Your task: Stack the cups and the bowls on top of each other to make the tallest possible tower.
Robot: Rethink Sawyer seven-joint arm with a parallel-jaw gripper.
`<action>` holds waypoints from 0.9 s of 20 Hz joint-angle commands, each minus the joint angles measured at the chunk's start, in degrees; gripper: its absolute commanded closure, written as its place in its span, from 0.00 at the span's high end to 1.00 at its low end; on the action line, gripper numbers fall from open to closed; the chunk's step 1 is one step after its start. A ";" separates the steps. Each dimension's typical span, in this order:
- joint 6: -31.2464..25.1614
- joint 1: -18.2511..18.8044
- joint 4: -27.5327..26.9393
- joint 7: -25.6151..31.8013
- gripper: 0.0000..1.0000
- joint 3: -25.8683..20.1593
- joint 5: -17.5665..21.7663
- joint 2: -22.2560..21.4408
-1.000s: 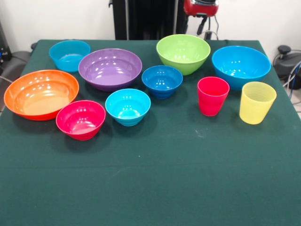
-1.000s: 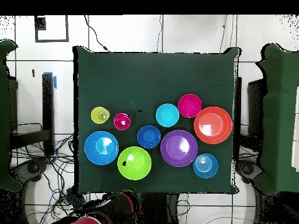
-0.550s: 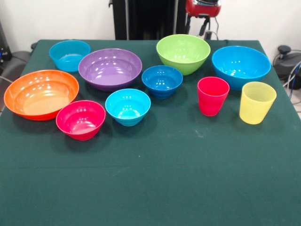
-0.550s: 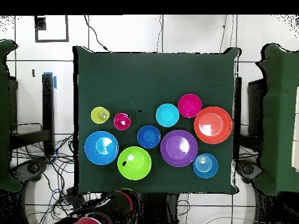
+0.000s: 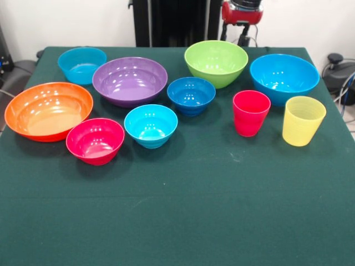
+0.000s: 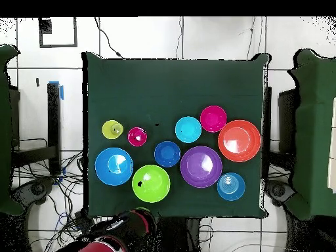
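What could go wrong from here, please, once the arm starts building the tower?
The bowls sit crowded: the dark blue bowl lies close between the purple bowl and lime green bowl, so reaching for one might nudge its neighbours. The red cup and yellow cup are tall and narrow, so a knock could tip them.

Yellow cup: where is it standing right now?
In the front view the yellow cup stands upright on the table's right side, beside the red cup and just in front of the big blue bowl, touching neither.
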State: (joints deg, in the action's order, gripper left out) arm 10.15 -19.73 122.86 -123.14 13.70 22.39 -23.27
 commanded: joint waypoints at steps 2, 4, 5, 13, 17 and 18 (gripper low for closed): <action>-3.38 1.09 -8.23 -0.77 1.00 -5.95 2.14 3.07; -2.93 1.03 -8.36 -1.02 1.00 -5.88 2.17 3.52; -3.07 1.17 -8.37 -0.99 1.00 -5.98 2.25 3.46; -4.46 2.57 -8.87 -0.46 1.00 -7.06 2.90 3.09; -2.69 1.59 -8.70 -1.35 1.00 -6.06 2.59 3.95; -2.64 1.26 -8.48 -1.54 1.00 -5.83 2.38 3.75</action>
State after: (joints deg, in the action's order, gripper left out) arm 10.15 -18.50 121.16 -123.14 13.33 23.13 -23.24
